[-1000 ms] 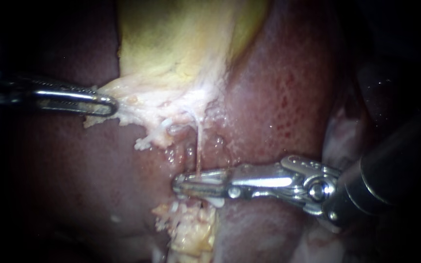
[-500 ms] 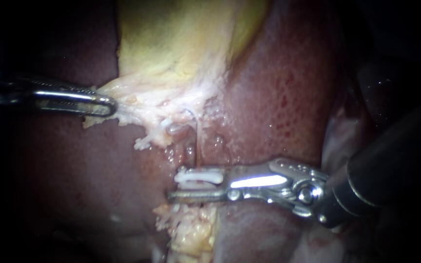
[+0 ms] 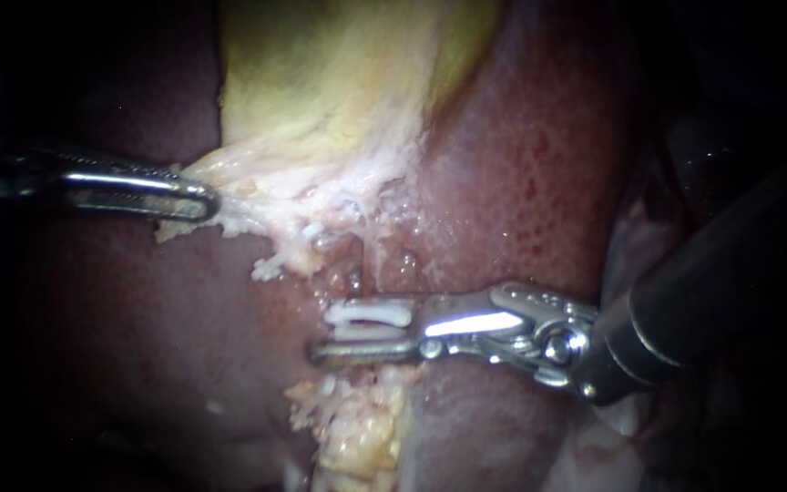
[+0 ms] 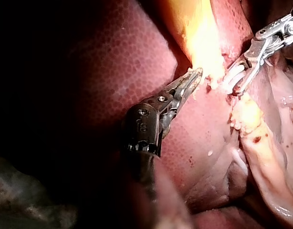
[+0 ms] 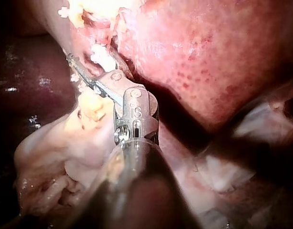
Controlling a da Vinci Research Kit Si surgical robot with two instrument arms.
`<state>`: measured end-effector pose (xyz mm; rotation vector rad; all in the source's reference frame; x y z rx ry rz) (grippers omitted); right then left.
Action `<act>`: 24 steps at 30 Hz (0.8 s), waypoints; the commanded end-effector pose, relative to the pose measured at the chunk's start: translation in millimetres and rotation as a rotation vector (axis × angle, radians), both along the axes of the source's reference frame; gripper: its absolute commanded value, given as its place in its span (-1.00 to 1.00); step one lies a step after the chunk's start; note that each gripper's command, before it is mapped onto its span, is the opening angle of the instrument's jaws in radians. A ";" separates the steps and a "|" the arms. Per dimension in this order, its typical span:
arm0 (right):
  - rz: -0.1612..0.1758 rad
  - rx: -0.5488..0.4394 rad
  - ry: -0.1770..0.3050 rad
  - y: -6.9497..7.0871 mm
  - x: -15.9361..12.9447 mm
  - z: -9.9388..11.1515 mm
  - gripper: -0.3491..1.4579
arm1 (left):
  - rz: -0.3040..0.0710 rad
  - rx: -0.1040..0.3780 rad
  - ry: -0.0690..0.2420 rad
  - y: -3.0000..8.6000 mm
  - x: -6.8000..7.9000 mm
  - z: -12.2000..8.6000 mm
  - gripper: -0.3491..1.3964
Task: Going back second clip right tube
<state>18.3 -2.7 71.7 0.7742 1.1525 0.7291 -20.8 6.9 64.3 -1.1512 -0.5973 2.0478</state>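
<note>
My right instrument (image 3: 322,333) comes in from the right with its jaws open. A white clip (image 3: 368,316) lies in the gap against the upper jaw, on a thin tube (image 3: 354,276) that runs down from the gallbladder (image 3: 321,82) and is hard to make out. My left instrument (image 3: 195,197) holds the gallbladder's pale lower edge (image 3: 248,196) in shut jaws. In the left wrist view, the left instrument (image 4: 196,76) bites the yellow tissue, and the right instrument (image 4: 237,86) stands beyond it with the clip (image 4: 231,76). The right wrist view shows the right instrument (image 5: 82,76) against pale tissue.
Dark red liver (image 3: 521,182) surrounds the site on both sides. A lump of yellow fatty tissue (image 3: 352,428) lies just below the right instrument's lower jaw. Pale folds of tissue (image 3: 635,246) sit behind the right shaft.
The right instrument's jaws, shut on the clip one second ago, have opened. The instrument and clip have shifted slightly up toward the gallbladder. The left instrument has not moved.
</note>
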 end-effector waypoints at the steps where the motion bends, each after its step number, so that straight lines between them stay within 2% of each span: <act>1: 0.001 0.000 -0.001 0.0 0.0 0.2 -0.07 | 0.000 0.000 0.000 0.0 0.0 0.0 -1.00; 8: -0.002 -0.012 -0.001 -0.3 -0.3 1.4 -0.06 | 0.001 0.000 0.000 -0.1 0.1 -0.1 -1.00; 15: 0.008 0.031 -0.011 -0.8 -0.4 2.7 -0.06 | 0.001 0.000 0.000 -0.1 0.2 -0.1 -1.00; 24: 0.009 0.028 -0.012 -0.6 -0.8 3.6 -0.06 | 0.001 0.000 0.000 -0.3 0.2 -0.3 -1.00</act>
